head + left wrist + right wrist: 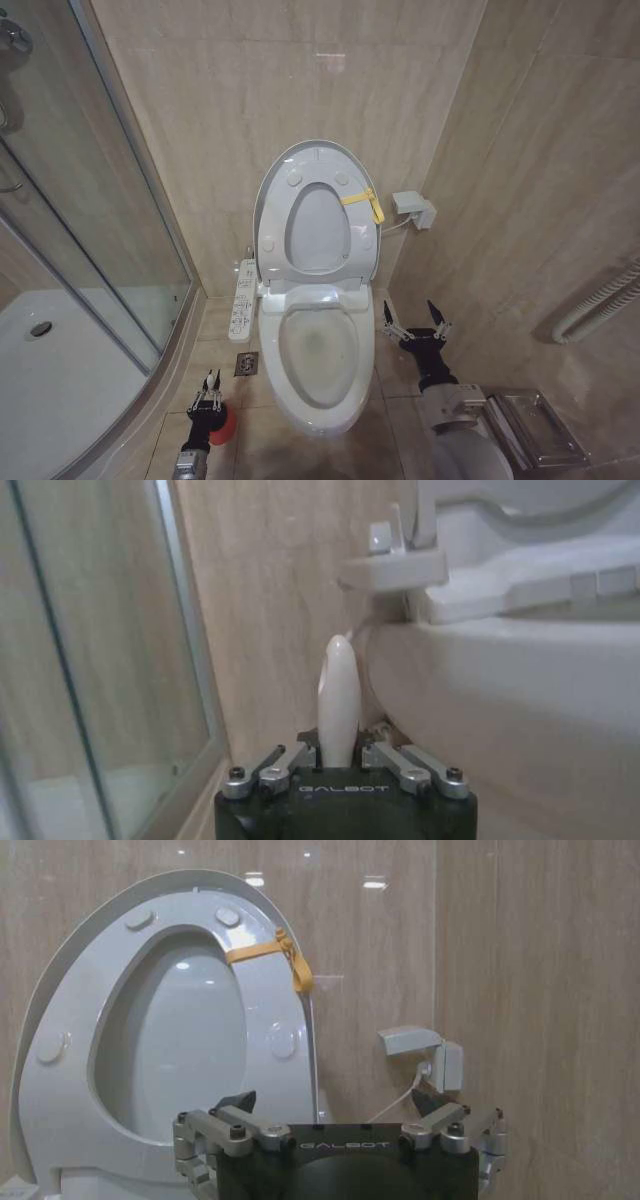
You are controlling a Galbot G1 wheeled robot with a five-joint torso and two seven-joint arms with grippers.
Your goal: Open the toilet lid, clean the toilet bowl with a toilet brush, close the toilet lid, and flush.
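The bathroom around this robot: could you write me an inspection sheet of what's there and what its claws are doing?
Surface: beige tiled floor, small floor drain.
Job's things: glossy white oval toilet lid and ring seat raised against the wall; white ceramic toilet bowl open; pale toilet brush handle standing in red holder cup.
Clutter: steel tray.
Grippers: left gripper closed around the brush handle; right gripper open, beside the bowl.
Cables: white cord to wall box.
Surroundings: glass shower enclosure, beige walls.

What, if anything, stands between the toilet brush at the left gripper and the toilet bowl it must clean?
Nothing visible. The toilet lid and seat stand raised against the wall, leaving the toilet bowl open. The left gripper is closed on the toilet brush handle beside the bowl.
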